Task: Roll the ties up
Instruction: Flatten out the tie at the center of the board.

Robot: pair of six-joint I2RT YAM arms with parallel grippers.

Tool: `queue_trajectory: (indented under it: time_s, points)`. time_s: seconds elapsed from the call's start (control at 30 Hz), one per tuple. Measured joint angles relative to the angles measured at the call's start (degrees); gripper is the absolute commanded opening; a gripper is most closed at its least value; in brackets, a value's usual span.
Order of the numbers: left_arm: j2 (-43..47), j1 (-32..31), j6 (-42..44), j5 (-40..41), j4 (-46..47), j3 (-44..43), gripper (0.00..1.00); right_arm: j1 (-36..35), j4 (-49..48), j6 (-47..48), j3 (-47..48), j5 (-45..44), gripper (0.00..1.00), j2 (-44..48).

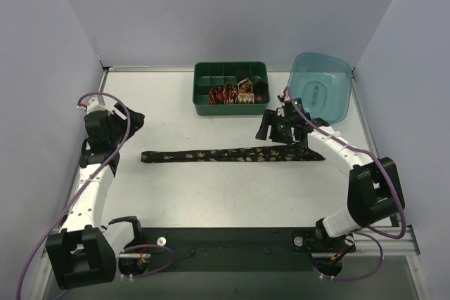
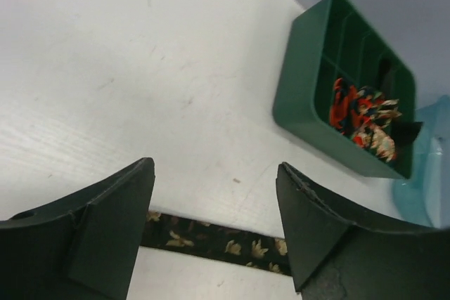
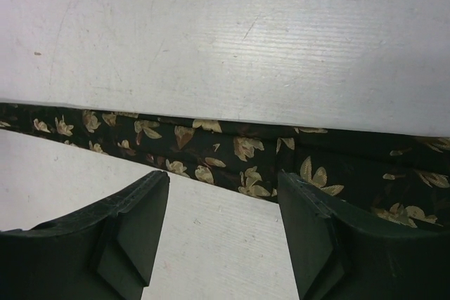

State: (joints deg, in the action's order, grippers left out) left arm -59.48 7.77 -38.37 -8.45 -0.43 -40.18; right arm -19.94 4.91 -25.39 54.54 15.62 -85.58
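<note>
A long black tie with gold leaf motifs [image 1: 232,154] lies flat across the middle of the table. It also shows in the left wrist view [image 2: 218,240] and the right wrist view [image 3: 232,147]. Rolled ties with red and gold motifs [image 1: 232,93] sit in the dark green tray [image 1: 205,75], also seen in the left wrist view [image 2: 365,114]. My left gripper [image 1: 133,121] is open and empty, left of the strip's narrow end. My right gripper [image 1: 271,128] is open and empty, near the strip's wide end.
A translucent teal tub [image 1: 322,86] stands at the back right, next to the tray. The tray [image 2: 302,96] and part of the tub [image 2: 425,166] show in the left wrist view. Grey walls enclose the table on three sides.
</note>
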Motion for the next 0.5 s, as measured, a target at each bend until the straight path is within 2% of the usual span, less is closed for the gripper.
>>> queue_trajectory:
  time_s: [0.2, 0.27, 0.37, 0.5]
  points:
    - [-1.8, 0.0, 4.8, 4.9, -16.4, -5.7, 0.85, -2.4, 0.1, 0.3, 1.4, 0.9, 0.71, 0.0]
    - [-3.1, 0.1, 5.7, 5.5, -18.7, -6.3, 0.85, -3.5, 0.1, 0.6, 2.6, 1.2, 0.78, 0.0]
    - [-5.3, 0.1, 6.5, 5.7, -21.3, -5.8, 0.85, -5.5, 0.0, 1.1, 4.5, 1.6, 0.84, -0.1]
    - [-7.1, 0.3, 7.0, 5.9, -22.0, -3.3, 0.84, -8.3, -0.3, 1.4, 5.6, 1.9, 0.84, -0.3]
